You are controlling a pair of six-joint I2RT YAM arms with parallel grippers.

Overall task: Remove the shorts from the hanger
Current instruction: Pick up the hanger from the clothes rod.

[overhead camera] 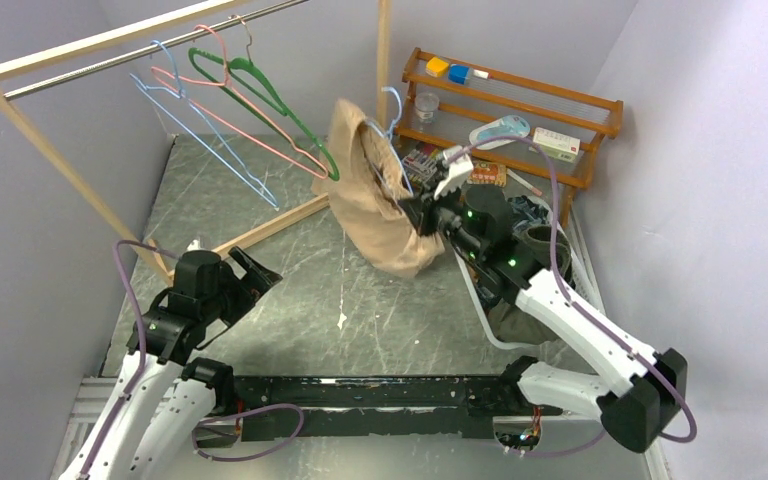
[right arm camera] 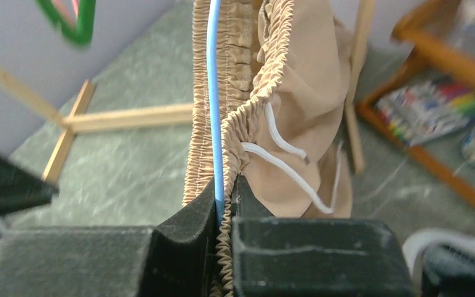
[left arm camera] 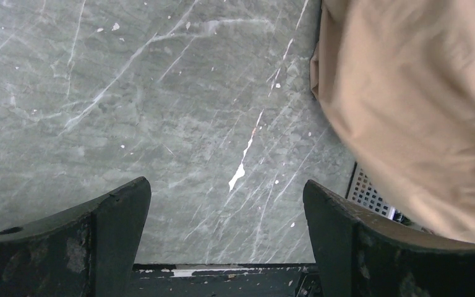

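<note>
Tan-brown shorts [overhead camera: 375, 205] hang bunched on a light blue wire hanger [overhead camera: 392, 110] over the middle of the table, their lower end resting on it. My right gripper [overhead camera: 415, 210] is shut on them. In the right wrist view its jaws [right arm camera: 226, 192] pinch the gathered elastic waistband [right arm camera: 247, 124] together with the blue hanger wire [right arm camera: 213, 93]. A white drawstring [right arm camera: 284, 164] dangles beside them. My left gripper [overhead camera: 260, 275] hovers open and holds nothing, left of the shorts. In its own view the open left gripper [left arm camera: 226, 204] frames bare table, with the shorts [left arm camera: 420, 105] at the upper right.
A wooden clothes rack [overhead camera: 80, 50] at the back left carries green [overhead camera: 260, 95], pink and pale blue hangers with nothing on them. A wooden shelf [overhead camera: 520, 100] with small items stands at the back right. A white basket [overhead camera: 495, 320] with dark cloth lies under my right arm.
</note>
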